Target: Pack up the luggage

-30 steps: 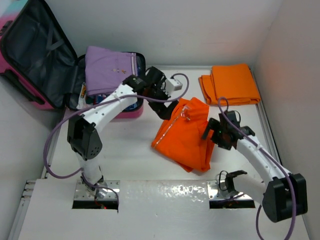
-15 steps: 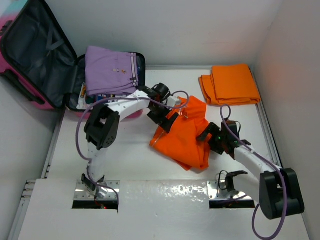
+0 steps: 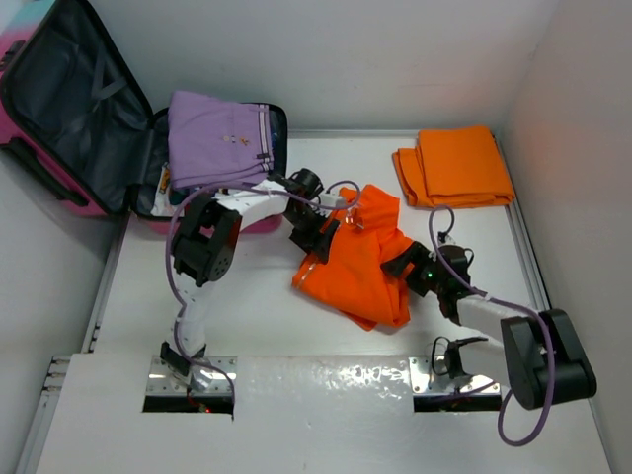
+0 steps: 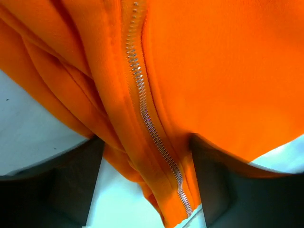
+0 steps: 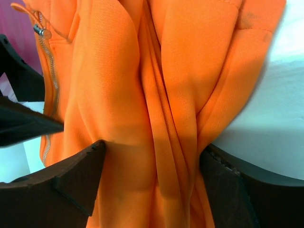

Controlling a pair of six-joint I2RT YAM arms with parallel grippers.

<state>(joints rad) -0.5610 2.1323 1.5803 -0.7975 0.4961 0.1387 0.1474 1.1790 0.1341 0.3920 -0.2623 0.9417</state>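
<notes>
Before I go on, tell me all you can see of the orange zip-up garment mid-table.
The orange zip-up garment is soft, fleece-like cloth, crumpled in thick folds on the white table, outside the luggage. A silver zipper runs along one edge. The left gripper straddles the zipper edge, the right gripper a bunched fold opposite; cloth fills both gaps, but a firm clamp cannot be told.

You get bright, even overhead light; glare sits on the table edge (image 3: 326,378) nearer you than the orange jacket (image 3: 360,262), whose nearest folds go soft in the wrist views.
</notes>
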